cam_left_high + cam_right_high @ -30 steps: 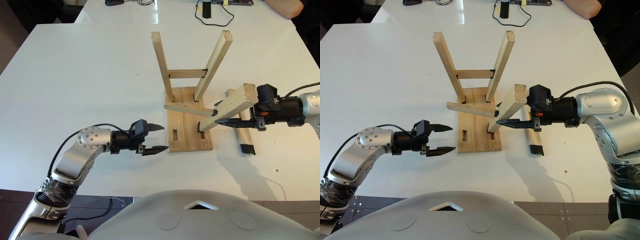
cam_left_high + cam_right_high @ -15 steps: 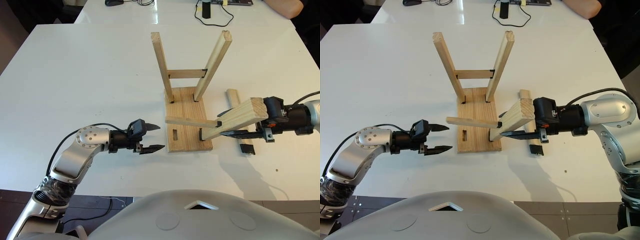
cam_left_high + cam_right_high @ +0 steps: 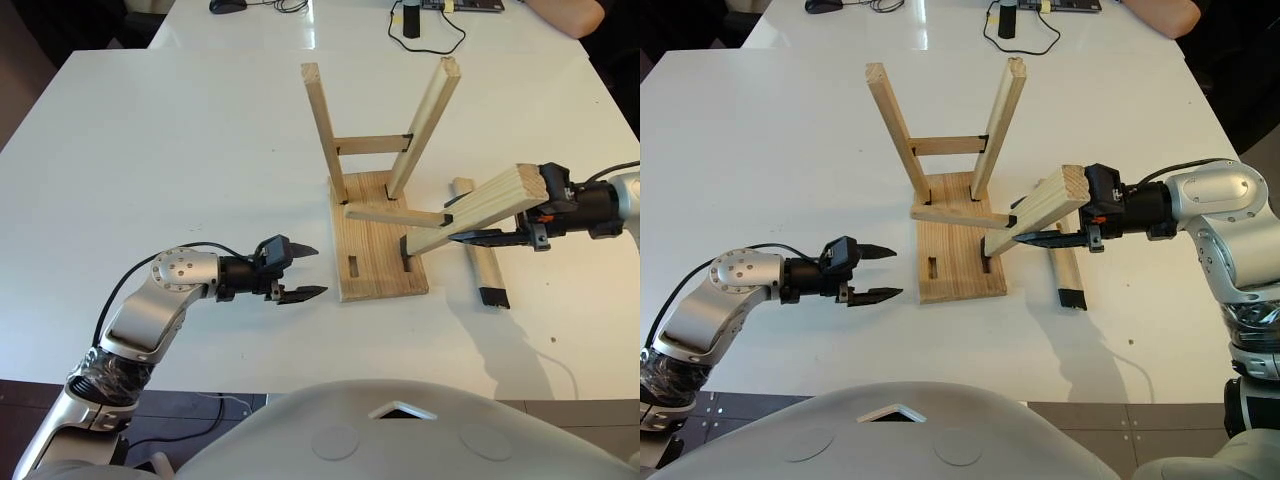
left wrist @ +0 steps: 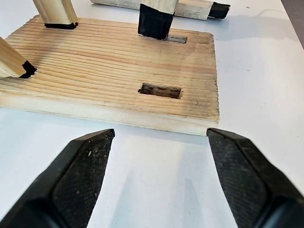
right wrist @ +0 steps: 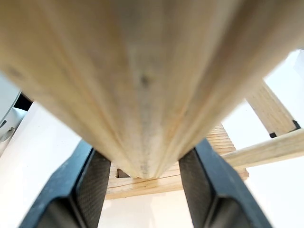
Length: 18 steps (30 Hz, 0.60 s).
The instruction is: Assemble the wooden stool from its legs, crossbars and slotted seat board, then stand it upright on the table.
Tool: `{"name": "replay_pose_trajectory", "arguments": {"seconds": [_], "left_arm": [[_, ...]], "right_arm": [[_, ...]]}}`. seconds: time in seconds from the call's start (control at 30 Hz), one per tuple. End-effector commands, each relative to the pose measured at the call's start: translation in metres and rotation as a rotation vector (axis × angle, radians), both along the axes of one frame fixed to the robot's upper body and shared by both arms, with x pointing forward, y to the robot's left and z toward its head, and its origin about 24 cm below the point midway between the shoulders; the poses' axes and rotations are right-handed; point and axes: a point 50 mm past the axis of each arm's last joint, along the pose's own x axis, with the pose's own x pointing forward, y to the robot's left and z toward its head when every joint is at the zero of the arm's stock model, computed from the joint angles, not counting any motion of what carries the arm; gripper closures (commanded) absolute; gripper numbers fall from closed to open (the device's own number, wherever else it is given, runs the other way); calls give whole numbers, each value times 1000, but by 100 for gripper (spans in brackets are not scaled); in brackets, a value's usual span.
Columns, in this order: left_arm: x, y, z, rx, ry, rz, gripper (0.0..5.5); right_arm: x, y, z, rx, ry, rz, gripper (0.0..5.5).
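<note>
Stool leg (image 3: 485, 205) in right end effector (image 5: 145, 147), lower end's seating unclear

Much of the loose leg (image 3: 486, 270) behind the tilted leg (image 3: 485, 208).

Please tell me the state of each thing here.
Seat board: flat on table, near-left slot empty.
Far leg pair: upright in slots.
Third leg: tilted, gripped, foot at slot.
Spare leg: lying on table.
Left jaws: open, empty.
Right jaws: shut on third leg.
</note>
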Motion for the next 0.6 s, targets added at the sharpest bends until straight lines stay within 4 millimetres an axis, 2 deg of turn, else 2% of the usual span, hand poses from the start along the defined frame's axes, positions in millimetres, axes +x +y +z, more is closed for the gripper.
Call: {"name": "replay_pose_trajectory", "arguments": {"seconds": [0.03, 0.3, 0.6], "left_arm": [[2, 2, -1, 20, -1, 5, 189], [4, 3, 0, 15, -7, 22, 189], [4, 4, 0, 22, -5, 21, 189]], "right_arm": [[-18, -8, -16, -110, 108, -33, 347], [-31, -13, -21, -159, 155, -2, 347], [-47, 4, -30, -111, 223, 64, 347]]}}
